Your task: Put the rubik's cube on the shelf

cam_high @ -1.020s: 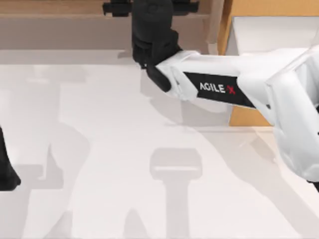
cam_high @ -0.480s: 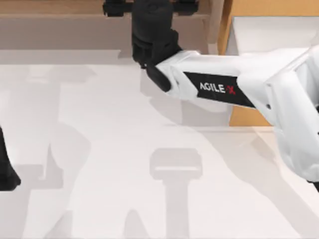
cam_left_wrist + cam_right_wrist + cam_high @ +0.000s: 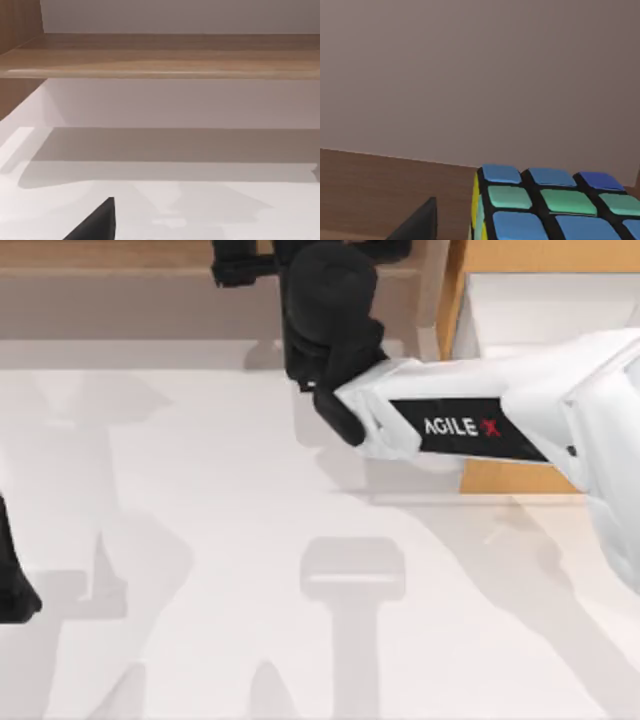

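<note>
The right arm [image 3: 470, 425] reaches from the right side of the tabletop [image 3: 220, 540] across to its far edge, where the long wooden shelf [image 3: 120, 255] runs along the back. Its black wrist hangs over the shelf's front edge, and the right gripper [image 3: 310, 255] sits above the board at the far edge, a little right of the middle. From above, the dark crossbar of the gripper spreads wide to either side of the wrist, but whether the fingers are closed or parted I cannot tell.

In the right wrist view the cube [image 3: 555, 205] is close up, sitting on the brown shelf board [image 3: 380, 190] with the plain back wall [image 3: 480, 75] behind it. Its upper face shows blue and green stickers set in black edges, and a sliver of yellow shows on one side. One dark fingertip [image 3: 417, 222] of the right gripper pokes in just beside the cube, with a visible gap of wood between the two.

The left gripper [image 3: 15, 585] is parked at the tabletop's left edge, low and well apart from the shelf. Its own camera looks across the white tabletop [image 3: 200, 210] toward the shelf [image 3: 160, 60], with one black fingertip [image 3: 97, 222] in the foreground; how the fingers stand I cannot tell.

An orange-wood cabinet [image 3: 520, 255] stands at the far right corner, beside the shelf's pale end post [image 3: 432, 290].
</note>
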Tool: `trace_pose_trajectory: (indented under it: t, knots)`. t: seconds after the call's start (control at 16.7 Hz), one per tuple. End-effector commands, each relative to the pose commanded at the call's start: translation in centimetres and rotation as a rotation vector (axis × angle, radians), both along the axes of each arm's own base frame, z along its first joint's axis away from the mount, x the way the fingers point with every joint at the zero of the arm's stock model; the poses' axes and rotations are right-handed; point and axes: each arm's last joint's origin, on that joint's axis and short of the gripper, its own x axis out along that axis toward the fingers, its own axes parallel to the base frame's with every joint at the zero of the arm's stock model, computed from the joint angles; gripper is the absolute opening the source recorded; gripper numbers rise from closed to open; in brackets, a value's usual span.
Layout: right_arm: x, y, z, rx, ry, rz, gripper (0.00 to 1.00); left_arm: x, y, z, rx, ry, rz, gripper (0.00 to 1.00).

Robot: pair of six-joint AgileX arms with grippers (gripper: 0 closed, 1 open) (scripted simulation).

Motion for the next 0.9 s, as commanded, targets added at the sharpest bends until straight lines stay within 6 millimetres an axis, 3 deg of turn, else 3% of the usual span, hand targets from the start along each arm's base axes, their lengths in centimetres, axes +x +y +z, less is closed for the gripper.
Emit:
trace_pose_trajectory:
  t: [0.18, 0.42, 0.66, 0.9]
  knots:
    - [-3.0, -1.5, -1.0, -0.151, -0.044, 0.057, 1.0, 0.0, 0.0, 0.0, 0.0, 0.0, 0.0, 1.0]
    - [-8.2, -5.3, -4.2, -0.444, -0.081, 0.112, 1.0, 0.0, 0.0, 0.0, 0.0, 0.0, 0.0, 1.0]
    - [-13.5, -11.4, -7.5, -0.792, -0.088, 0.116, 1.0, 0.0, 0.0, 0.0, 0.0, 0.0, 0.0, 1.0]
    - [-17.6, -18.0, -9.2, -1.12, -0.059, 0.067, 1.0, 0.0, 0.0, 0.0, 0.0, 0.0, 0.0, 1.0]
